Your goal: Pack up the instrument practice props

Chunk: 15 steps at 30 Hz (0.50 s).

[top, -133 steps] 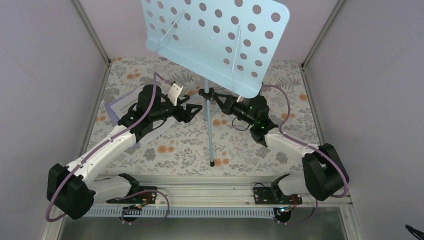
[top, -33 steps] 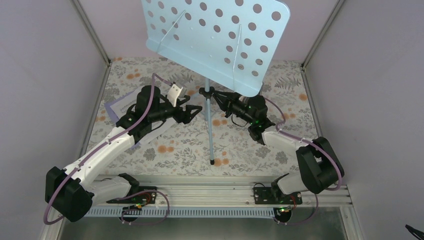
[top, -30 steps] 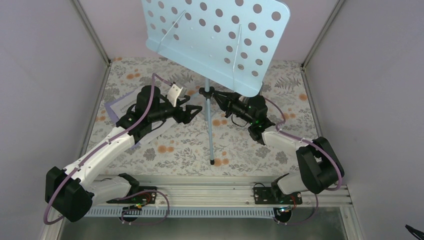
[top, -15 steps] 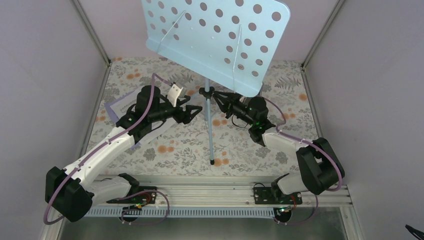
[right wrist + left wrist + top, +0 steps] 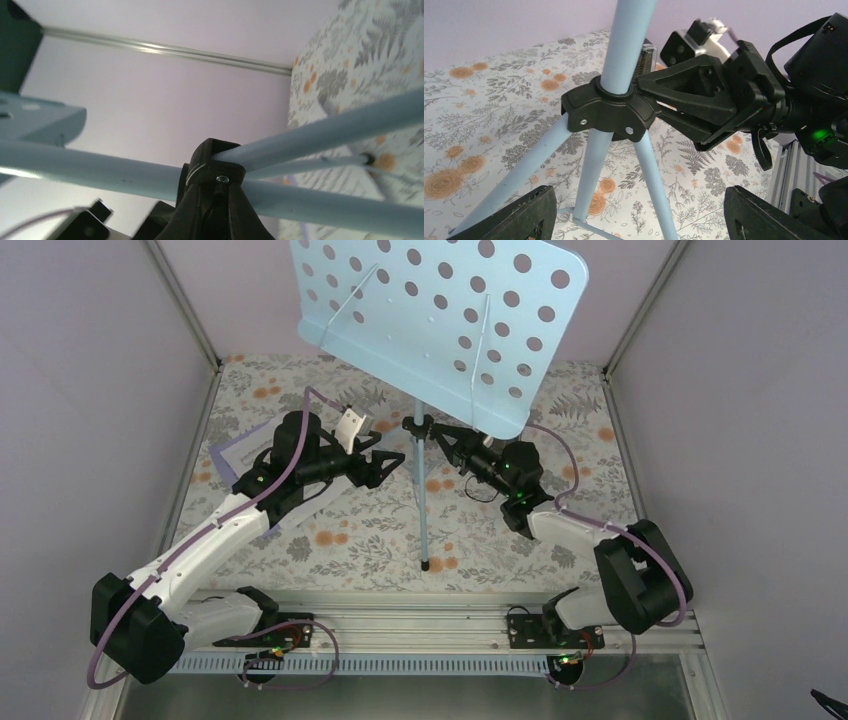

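The light blue perforated music stand stands on the floral cloth, its pole running down to a foot near the front. My right gripper is shut on the stand's black tripod hub, which sits pinched between the closed fingers in the right wrist view. My left gripper is open just left of the pole. Its fingertips straddle the legs below the hub without touching. A lavender sheet lies under the left arm. The metronome is partly in view behind the hub.
Lavender walls with metal corner posts enclose the floral-covered table on three sides. A metal rail with the arm bases runs along the near edge. The stand's desk overhangs the back of the table.
The right gripper has shifted slightly to the right with the hub. The stand's pole and desk have moved right with it. The left arm has not moved.
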Motion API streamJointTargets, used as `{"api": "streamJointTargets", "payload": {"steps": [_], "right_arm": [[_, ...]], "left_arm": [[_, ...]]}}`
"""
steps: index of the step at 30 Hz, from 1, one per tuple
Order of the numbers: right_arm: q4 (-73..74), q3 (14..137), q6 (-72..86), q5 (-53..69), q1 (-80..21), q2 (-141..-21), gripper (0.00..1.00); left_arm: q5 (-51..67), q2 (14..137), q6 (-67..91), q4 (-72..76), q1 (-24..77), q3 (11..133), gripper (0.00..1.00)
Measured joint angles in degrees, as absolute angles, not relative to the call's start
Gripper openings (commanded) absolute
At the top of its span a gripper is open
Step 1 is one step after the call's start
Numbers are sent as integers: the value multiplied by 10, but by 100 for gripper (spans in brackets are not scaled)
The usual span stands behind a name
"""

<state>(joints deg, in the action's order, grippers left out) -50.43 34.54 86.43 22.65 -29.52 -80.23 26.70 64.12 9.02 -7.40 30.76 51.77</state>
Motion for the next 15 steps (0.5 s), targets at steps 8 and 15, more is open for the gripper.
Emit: {"api": "streamJointTargets", "payload": {"steps": [8, 15], "right_arm": [[-470, 332, 492, 228, -296, -759, 4], [-411, 331, 151, 210, -323, -720, 4]], "left_arm": [[268, 641, 90, -74, 308, 518, 83], [268, 644, 90, -74, 308, 518, 83]]}}
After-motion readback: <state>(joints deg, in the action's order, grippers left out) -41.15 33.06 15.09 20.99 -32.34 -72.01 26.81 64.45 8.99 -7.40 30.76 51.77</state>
